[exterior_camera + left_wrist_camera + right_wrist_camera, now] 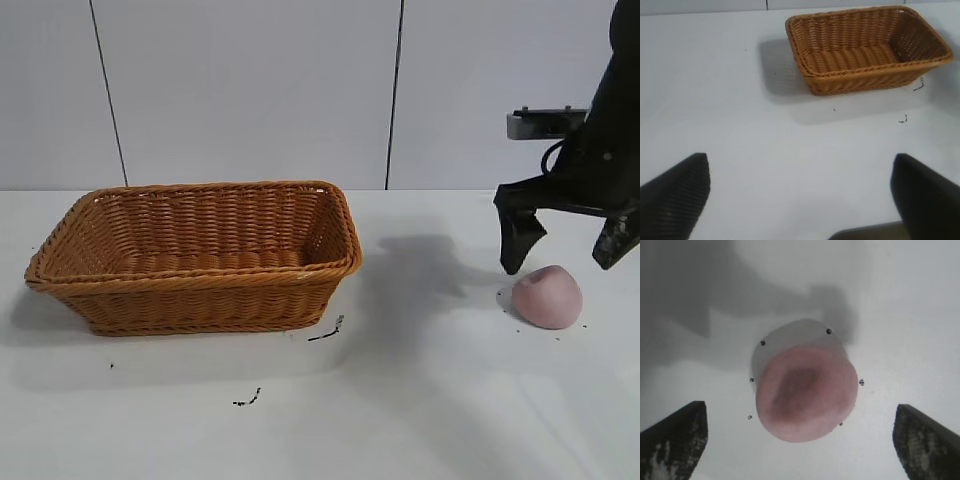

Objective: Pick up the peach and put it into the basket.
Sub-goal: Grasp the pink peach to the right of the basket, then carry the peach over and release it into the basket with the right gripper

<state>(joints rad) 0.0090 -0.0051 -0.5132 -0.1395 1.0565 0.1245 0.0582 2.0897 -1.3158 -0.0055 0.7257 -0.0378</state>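
Note:
The dusty-pink peach (548, 297) lies on the white table at the right. My right gripper (565, 256) hangs just above and behind it, open, its two black fingers spread wider than the fruit and not touching it. In the right wrist view the peach (806, 392) sits on the table between the spread fingertips (801, 437). The orange-brown wicker basket (200, 295) stands at the left of the table and holds nothing that I can see. My left gripper (800, 187) is open and empty, out of the exterior view; its wrist view shows the basket (867, 82) farther off.
Small black marks (327, 330) lie on the table in front of the basket, and a few black dots (828, 331) ring the peach. A grey panelled wall stands behind the table.

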